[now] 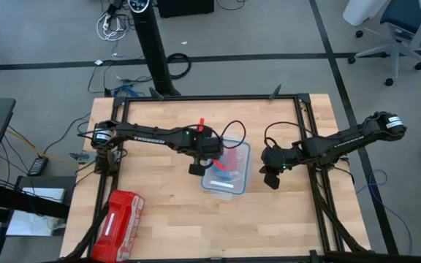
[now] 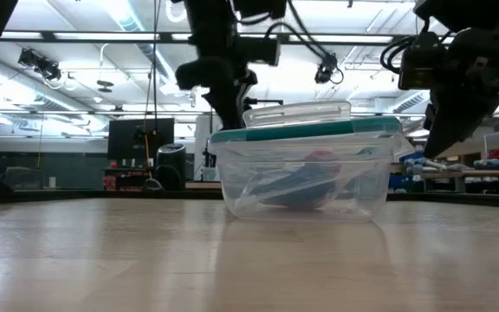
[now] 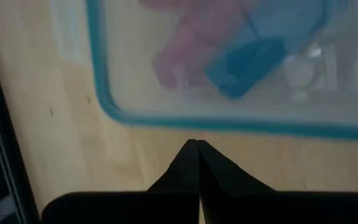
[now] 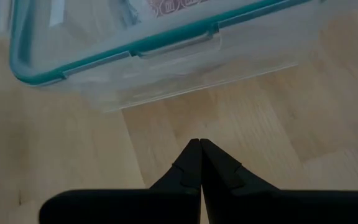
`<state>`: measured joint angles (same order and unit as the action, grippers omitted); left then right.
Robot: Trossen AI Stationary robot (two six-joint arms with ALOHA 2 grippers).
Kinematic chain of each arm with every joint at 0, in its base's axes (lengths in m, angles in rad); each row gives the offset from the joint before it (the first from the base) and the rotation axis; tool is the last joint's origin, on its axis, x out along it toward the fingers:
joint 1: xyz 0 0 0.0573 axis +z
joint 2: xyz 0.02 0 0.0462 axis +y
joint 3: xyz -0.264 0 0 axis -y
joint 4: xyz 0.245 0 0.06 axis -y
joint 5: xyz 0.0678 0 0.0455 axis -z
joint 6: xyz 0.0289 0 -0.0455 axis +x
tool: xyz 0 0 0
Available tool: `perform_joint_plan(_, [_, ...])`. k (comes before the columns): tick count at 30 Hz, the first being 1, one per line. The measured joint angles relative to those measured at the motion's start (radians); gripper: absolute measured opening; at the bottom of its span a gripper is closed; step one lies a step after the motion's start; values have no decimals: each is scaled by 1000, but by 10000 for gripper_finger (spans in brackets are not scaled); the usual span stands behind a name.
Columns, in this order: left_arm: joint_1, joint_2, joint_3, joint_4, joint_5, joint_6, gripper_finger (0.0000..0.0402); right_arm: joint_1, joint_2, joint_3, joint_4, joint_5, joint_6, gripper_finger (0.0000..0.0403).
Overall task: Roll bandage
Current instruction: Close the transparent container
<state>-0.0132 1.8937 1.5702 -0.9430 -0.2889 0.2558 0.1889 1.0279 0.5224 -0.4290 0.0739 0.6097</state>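
The blue bandage (image 3: 253, 62) lies rolled inside a clear plastic box (image 1: 226, 169) with a teal-rimmed lid (image 2: 306, 130), next to a red-pink roll (image 3: 185, 43). It shows through the box wall in the low view (image 2: 297, 192). My left gripper (image 1: 196, 169) is shut and empty, just off the box's left side above the table. My right gripper (image 1: 271, 180) is shut and empty, off the box's right side. In each wrist view the fingertips, left (image 3: 196, 144) and right (image 4: 199, 143), are closed together over bare wood.
A red zip pouch (image 1: 120, 217) lies at the near left of the wooden table (image 1: 167, 212). A black frame (image 1: 210, 100) runs around the table's edges. Open wood lies in front of the box.
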Motion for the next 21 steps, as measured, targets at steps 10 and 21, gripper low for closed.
perform_joint_plan(10, [-9,44,42,222,242,-7,0,26,0,-1,83,118,9,0])
perform_joint_plan(21, [-28,212,49,417,265,-3,0,34,39,-1,143,132,33,0])
